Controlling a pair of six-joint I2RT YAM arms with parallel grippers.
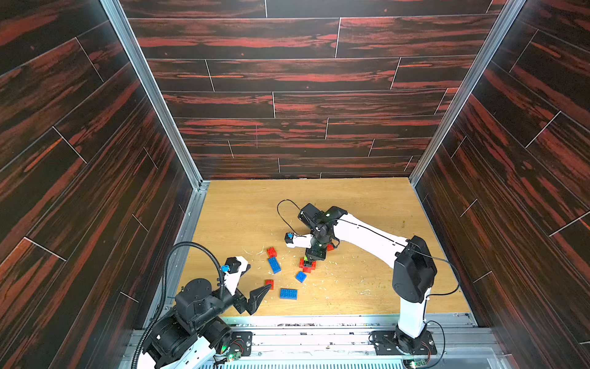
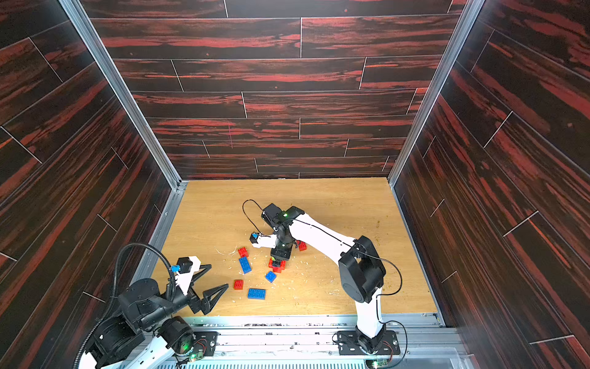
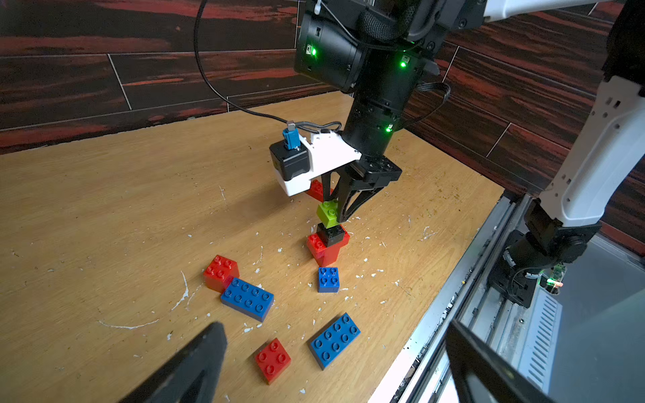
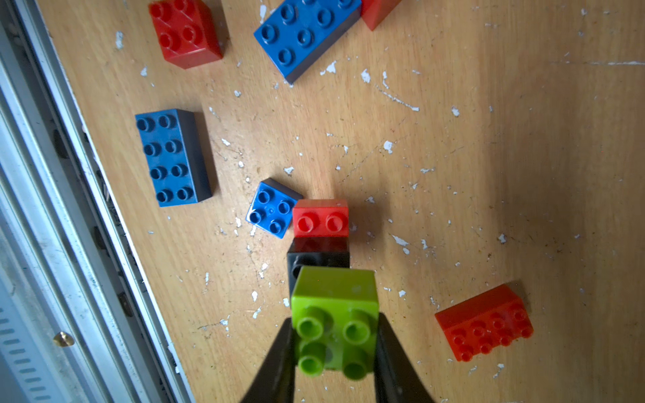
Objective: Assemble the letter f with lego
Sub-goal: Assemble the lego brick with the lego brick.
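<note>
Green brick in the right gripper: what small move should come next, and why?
Probably press it straight down. The right gripper is shut on the green brick, which hangs just above the black brick on the red base; whether it is seated is unclear.

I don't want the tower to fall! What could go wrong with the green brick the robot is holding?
1. The green brick in the right tool looks offset from the black brick, so pressing might miss the studs.
2. The red stack below is narrow and may tip.
3. The small blue brick lies close by and could get bumped.
</note>
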